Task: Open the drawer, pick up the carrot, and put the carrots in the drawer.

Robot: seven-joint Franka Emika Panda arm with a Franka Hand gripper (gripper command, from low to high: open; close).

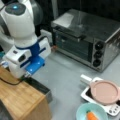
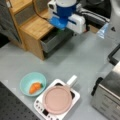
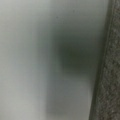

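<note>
The drawer (image 1: 41, 87) (image 2: 55, 40) of the wooden-topped cabinet is dark grey and stands partly pulled out. My gripper (image 1: 27, 75) (image 2: 59, 30) is lowered right at the drawer, and its white and blue hand covers the fingers in both front views. The carrot (image 1: 91, 116) (image 2: 35, 87) is small and orange with a green end. It lies in a light blue bowl (image 1: 82, 110) (image 2: 26, 80), well away from the gripper. The wrist view holds only a pale grey surface with a dark speckled band (image 3: 110, 75) along its right side.
A silver toaster oven (image 1: 85, 37) (image 2: 110, 92) stands on the grey table. A pink pan (image 1: 103, 92) (image 2: 57, 100) with a white handle rests on a white hotplate (image 1: 112, 108) (image 2: 40, 106) beside the bowl. The wooden cabinet (image 1: 17, 97) (image 2: 32, 27) has shelves above it.
</note>
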